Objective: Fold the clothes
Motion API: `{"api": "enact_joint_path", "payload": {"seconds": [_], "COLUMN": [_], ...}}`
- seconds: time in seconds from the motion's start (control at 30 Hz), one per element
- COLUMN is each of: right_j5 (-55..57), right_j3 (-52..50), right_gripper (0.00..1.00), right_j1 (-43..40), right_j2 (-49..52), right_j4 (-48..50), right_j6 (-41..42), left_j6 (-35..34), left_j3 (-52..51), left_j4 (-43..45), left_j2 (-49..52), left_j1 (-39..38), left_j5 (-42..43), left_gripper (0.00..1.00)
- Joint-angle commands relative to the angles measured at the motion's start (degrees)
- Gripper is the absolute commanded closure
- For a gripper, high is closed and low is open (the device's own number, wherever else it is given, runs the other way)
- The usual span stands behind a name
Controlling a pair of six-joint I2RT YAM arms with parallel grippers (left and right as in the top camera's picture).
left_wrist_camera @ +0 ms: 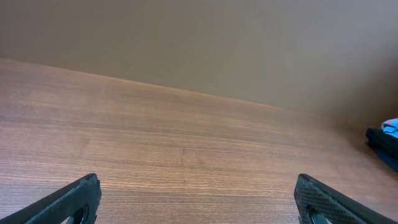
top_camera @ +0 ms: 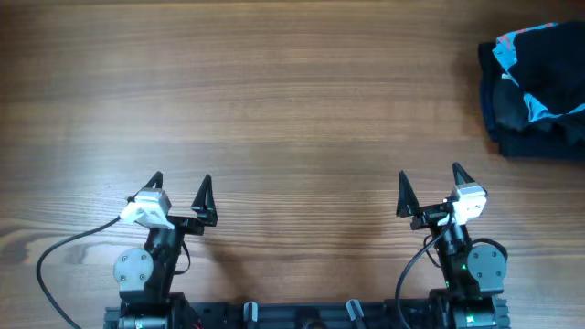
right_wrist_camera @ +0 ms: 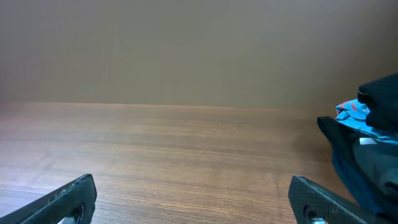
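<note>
Left gripper (top_camera: pixel 180 177): jaws apart, empty | right gripper (top_camera: pixel 430 171): jaws apart, empty | black shirt (top_camera: pixel 523 91): I see it heaped with a blue garment (top_camera: pixel 508 53) at the table's (top_camera: pixel 292 110) far right, well apart from both.

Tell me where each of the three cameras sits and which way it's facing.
Overhead: fixed above the table, looking straight down; left hand and right hand, both open, near the bottom edge; clothes pile top right.
Left wrist: rides behind the left hand, looking low across the table toward the wall; its own fingertips in the bottom corners.
Right wrist: same behind the right hand, own fingertips below.
Shared: both wrist views catch the clothes pile at their right edge, larger in the right one.
</note>
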Motion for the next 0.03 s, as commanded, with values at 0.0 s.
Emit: {"api": "enact_joint_path", "payload": {"seconds": [0.0], "right_j5": [-0.7], "right_j3": [-0.1], "right_gripper": [0.00], "right_j1": [-0.3], "right_j2": [-0.8], "right_j4": [0.1], "right_j6": [-0.6], "left_j6": [0.1], "left_j3": [-0.2], "left_j4": [-0.4], "left_j2": [-0.4], "left_j1": [-0.3], "left_j5": [-0.9], "left_gripper": [0.00]}}
